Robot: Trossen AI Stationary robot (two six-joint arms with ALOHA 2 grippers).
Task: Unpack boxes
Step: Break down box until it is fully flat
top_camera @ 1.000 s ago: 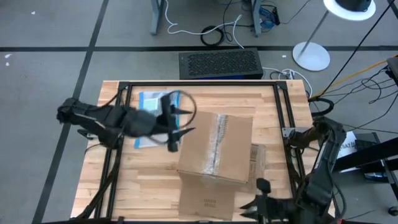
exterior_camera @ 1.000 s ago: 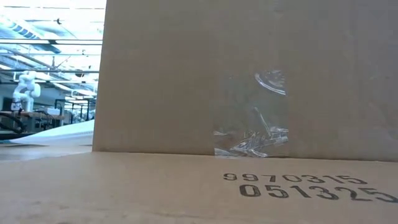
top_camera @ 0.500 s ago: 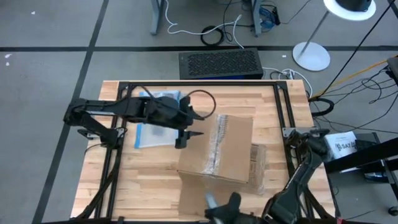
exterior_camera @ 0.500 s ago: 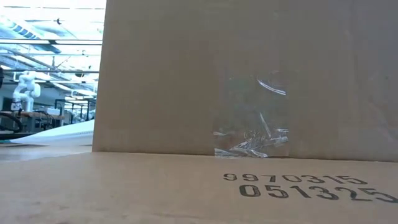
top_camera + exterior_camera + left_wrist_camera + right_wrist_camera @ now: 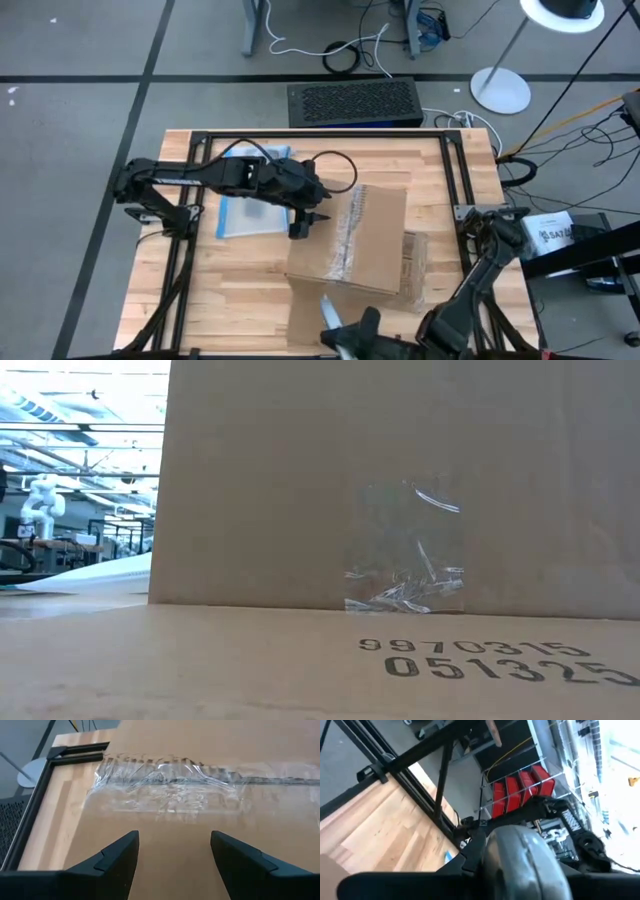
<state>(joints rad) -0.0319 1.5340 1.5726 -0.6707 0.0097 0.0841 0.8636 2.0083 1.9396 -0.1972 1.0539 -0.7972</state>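
Taped box [image 5: 348,240] closed, contents unseen. Left gripper [image 5: 300,226] fingers wide at box edge; right fingers: closed on a silver tool.

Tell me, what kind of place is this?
Likely a robotics lab or workshop. A wooden table in a black frame stands on bare concrete, with loose cables on the floor. The low view shows a big hall with another robot behind the box.

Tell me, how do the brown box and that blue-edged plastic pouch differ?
The box is far bigger than the pouch. The box is opaque brown cardboard with wrinkled clear tape along its top seam; the pouch is flat clear plastic with a blue edge. The left gripper reaches over the box's left edge, its arm crossing above the pouch. Both rest on the wooden table.
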